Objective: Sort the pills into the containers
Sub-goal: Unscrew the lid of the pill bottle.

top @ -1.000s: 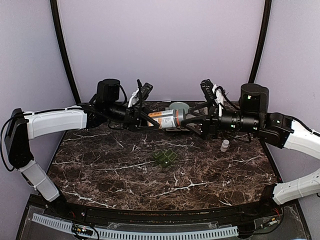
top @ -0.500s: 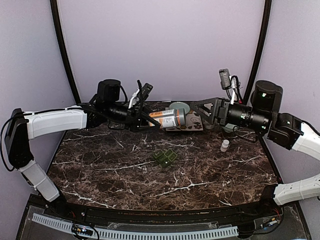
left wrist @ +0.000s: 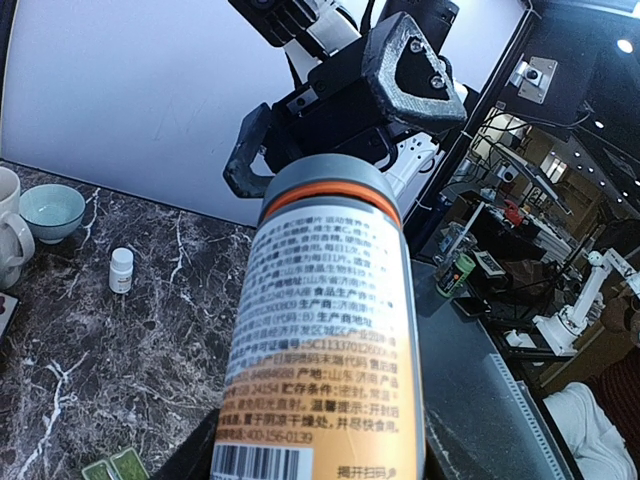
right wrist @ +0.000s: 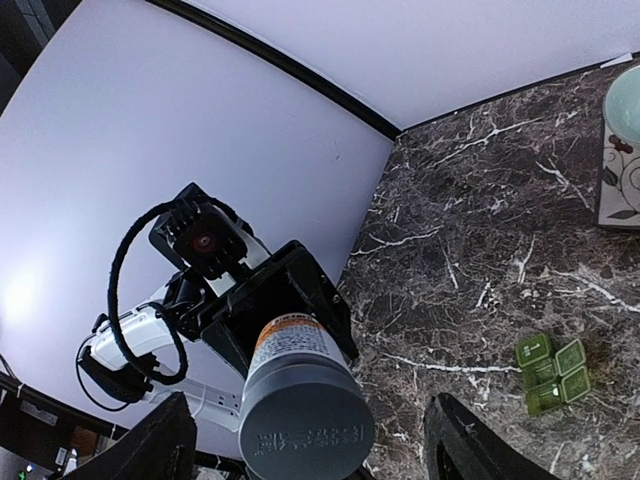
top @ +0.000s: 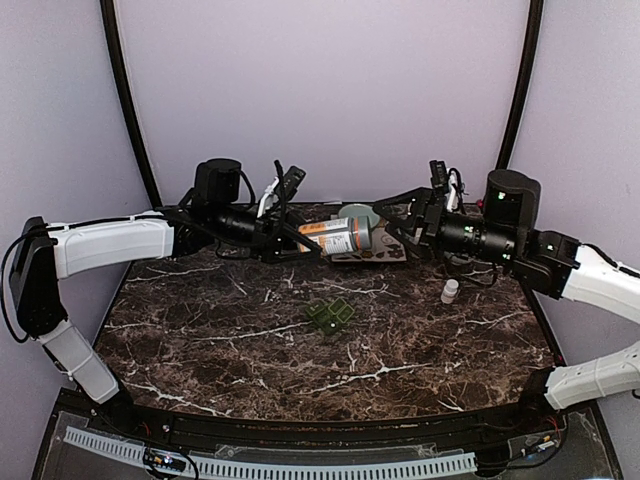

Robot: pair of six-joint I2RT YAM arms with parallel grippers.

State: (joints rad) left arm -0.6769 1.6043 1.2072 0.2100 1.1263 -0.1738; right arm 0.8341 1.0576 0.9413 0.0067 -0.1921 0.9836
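My left gripper is shut on an orange-labelled pill bottle with a grey cap and holds it level above the back of the table. It fills the left wrist view. My right gripper is open, facing the cap with a finger on each side, apart from it. The right gripper also shows in the left wrist view. The dark-green pill organiser lies mid-table, lids shut, and shows in the right wrist view. No loose pills show.
A small white bottle stands at the right, also in the left wrist view. A pale green bowl and a patterned tray sit at the back under the bottle. The table is dark marble.
My right gripper drew back to the right from the bottle's cap, turned, then moved left toward it again, open. The left gripper and bottle have stayed put.
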